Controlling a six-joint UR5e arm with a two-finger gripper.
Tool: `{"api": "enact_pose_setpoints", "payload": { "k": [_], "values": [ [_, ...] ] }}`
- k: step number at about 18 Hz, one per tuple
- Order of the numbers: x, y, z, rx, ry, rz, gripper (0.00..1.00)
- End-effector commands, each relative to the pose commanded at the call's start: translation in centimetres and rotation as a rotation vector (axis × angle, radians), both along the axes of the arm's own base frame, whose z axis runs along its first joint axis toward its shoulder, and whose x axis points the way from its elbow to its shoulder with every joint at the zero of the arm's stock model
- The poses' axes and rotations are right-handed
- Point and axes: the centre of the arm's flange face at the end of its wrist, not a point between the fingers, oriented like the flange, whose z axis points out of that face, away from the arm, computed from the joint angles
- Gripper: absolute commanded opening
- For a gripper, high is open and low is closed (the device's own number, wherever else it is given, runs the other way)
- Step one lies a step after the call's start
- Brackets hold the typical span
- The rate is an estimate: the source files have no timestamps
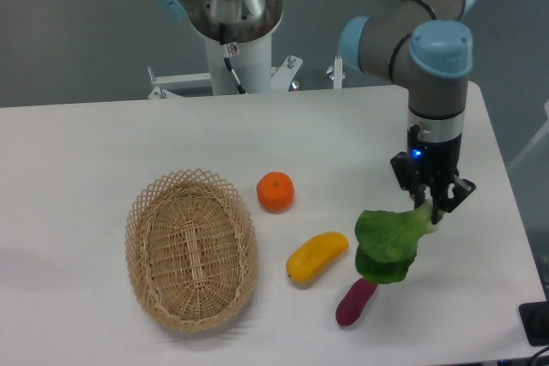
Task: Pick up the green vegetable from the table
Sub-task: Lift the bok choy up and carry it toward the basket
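green vegetable [388, 243], purple sweet potato [354, 303], tan basket [190, 249]

White table [103, 135] with toys and a basket

Basket [191, 249] lies near the front-left; orange [275, 192] mid-table; yellow vegetable [316, 257] and purple sweet potato [354, 303] toward the front edge.

Even, bright light; soft shadows; sharp focus.

The arm [403, 27] is silver-grey tubing with pale blue joint caps — one glowing blue light at the wrist. Its gripper [433, 203] is black; a dark cable runs down the white base [240, 62].
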Motion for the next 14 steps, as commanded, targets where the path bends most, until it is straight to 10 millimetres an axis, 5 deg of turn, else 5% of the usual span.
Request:
{"api": "enact_pose_setpoints", "payload": {
  "k": [7,14],
  "values": [
    [3.0,3.5,1.8,0.068,-0.057,0.082,0.34],
    [4.5,4.1,2.6,0.088,-0.071,0.099,0.34]
  ]
}}
